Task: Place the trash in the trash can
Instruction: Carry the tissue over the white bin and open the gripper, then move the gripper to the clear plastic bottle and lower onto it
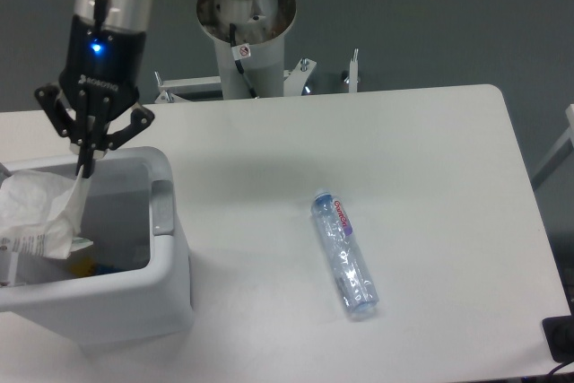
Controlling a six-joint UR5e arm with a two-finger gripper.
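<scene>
While bottle [343, 254] lies, white table [430, 177], grey floor [430, 15]

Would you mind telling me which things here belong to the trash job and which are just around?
Job: white wrapper hanging from the gripper over the trash can; crushed water bottle lying on the table.
Just around: unidentifiable items inside the can.
</scene>
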